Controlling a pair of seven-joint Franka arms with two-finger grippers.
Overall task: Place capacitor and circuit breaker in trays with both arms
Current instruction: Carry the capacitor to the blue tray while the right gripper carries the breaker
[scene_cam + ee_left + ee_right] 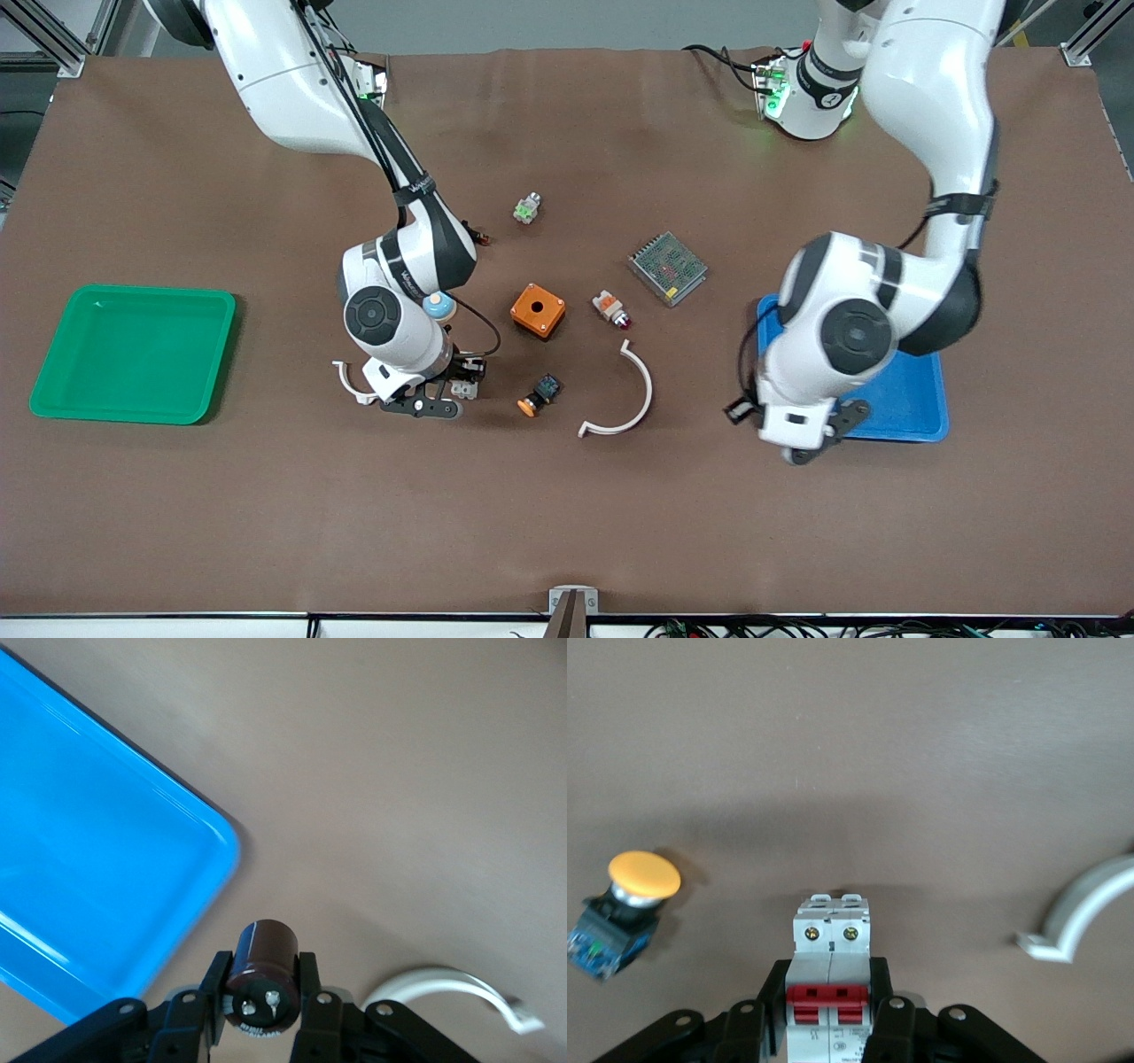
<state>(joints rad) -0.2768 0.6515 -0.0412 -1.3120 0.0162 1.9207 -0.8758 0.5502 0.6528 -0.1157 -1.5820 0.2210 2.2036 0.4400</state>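
Observation:
My right gripper [454, 383] is shut on the circuit breaker [464, 388], a white block with red levers. It holds it low over the table, beside the orange-capped button. In the right wrist view the breaker [830, 948] stands between the fingers of the right gripper [830, 988]. My left gripper [742, 410] is shut on the capacitor [264, 970], a dark stubby cylinder with two metal pins on its end. It holds it over the table just off the blue tray's corner. The left gripper [263, 985] clamps it from both sides.
A blue tray [912, 403] lies under the left arm and a green tray [133, 354] well out to the side of the right arm. Between the grippers lie an orange box [538, 310], the orange-capped button [539, 396], a white arc [629, 399], a red-tipped part [611, 308] and a mesh unit [668, 268].

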